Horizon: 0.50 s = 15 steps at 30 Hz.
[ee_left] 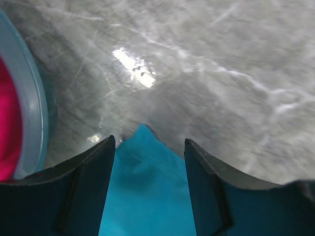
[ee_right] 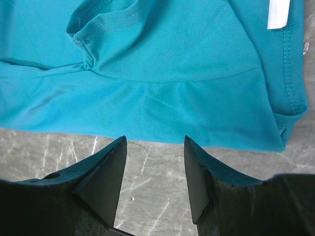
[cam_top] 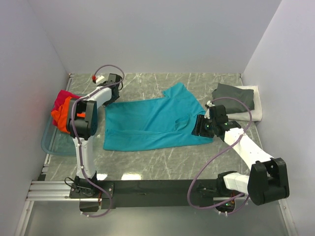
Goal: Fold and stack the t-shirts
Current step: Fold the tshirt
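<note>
T-shirt in teal (cam_top: 147,123) lies spread flat in the middle of a grey marble-patterned table (cam_top: 167,164), which is closed in by plain white walls (cam_top: 147,34) on three sides.

The left gripper (ee_left: 150,145) sits at the teal shirt's far left corner. Its jaws are apart, with the tip of the cloth lying between them; whether they touch it I cannot tell. The right gripper (ee_right: 155,140) hangs over the teal shirt, near its right end. Its jaws are partly open, with nothing between them.

Five shirts show. Left of the teal one, an orange shirt (cam_top: 60,118) and a magenta-red shirt (cam_top: 63,98) are heaped in one clear bluish tub (cam_top: 47,142). To its far right, a dark grey shirt (cam_top: 234,96) lies folded on a white shirt (cam_top: 251,114).
</note>
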Available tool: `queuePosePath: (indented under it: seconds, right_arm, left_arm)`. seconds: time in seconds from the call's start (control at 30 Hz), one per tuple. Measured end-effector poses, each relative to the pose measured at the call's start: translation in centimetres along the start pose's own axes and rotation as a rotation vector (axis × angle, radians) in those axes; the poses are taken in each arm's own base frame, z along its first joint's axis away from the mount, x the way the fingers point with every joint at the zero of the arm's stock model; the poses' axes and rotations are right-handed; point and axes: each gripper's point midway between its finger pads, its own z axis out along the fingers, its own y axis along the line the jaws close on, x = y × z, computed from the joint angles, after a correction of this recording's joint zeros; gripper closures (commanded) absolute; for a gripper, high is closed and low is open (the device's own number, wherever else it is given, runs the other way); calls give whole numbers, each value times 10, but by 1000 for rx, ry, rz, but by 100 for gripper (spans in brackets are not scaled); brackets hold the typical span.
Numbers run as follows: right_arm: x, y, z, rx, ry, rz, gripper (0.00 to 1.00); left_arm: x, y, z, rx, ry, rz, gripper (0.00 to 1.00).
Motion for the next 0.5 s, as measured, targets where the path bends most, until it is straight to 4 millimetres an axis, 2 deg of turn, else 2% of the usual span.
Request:
queuePosePath:
  seconds: [0.23, 0.37, 0.5]
  right_arm:
    - [-1, 1, -2, -6, -9, -2, 43]
    - [-2, 1, -2, -5, -9, -2, 43]
    - [-9, 5, -4, -6, -10, -3, 43]
  left_arm:
    - [11, 11, 17, -39, 28, 5, 50]
    - [12, 11, 19, -37, 27, 3, 71]
    - [11, 9, 19, -32, 25, 4, 81]
